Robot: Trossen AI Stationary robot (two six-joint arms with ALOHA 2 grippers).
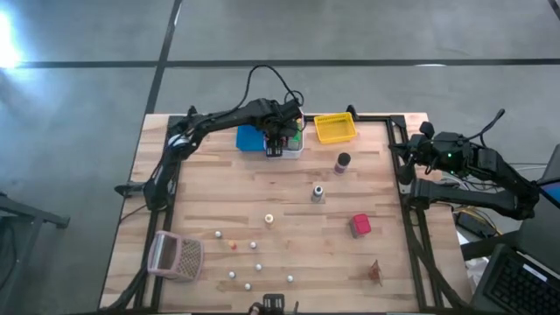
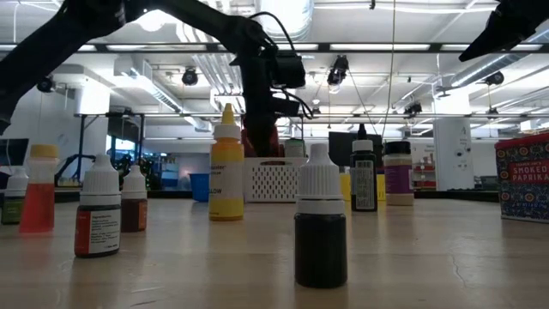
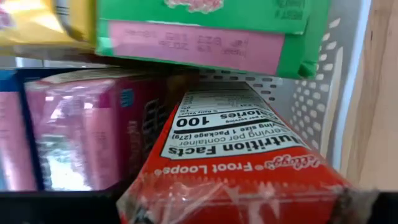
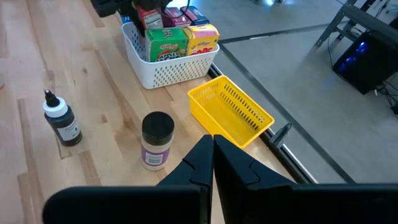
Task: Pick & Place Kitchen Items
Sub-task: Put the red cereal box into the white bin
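Note:
My left gripper [image 1: 276,140] stands over the white bin [image 1: 295,150] at the table's far edge, shut on a red cereal box [image 3: 242,174]. The box reaches down into the bin [image 4: 166,73] between a pink box [image 3: 81,137] and the bin's perforated wall [image 3: 311,106], next to a green box [image 4: 166,43] and a yellow box [image 4: 202,38]. My right gripper [image 4: 213,155] waits shut and empty near the table's right edge. On the table stand a dark-lidded jar [image 1: 342,161], a dropper bottle [image 1: 318,192] and a red box [image 1: 360,225]. Several small white-capped bottles stand near the front. My left gripper pinches the red box's upper end [image 3: 236,199] between its two fingers, which show only as dark strips at the view's bottom edge. The fingers slant steeply down from above. The box hangs below them inside the white bin; whether its lower end touches the floor is hidden.
A blue bin [image 1: 249,138] stands left of the white one and a yellow bin [image 1: 335,129] right of it. A pinkish mesh basket [image 1: 175,255] lies at the front left. In the low view several bottles [image 2: 319,227] stand across the table's middle.

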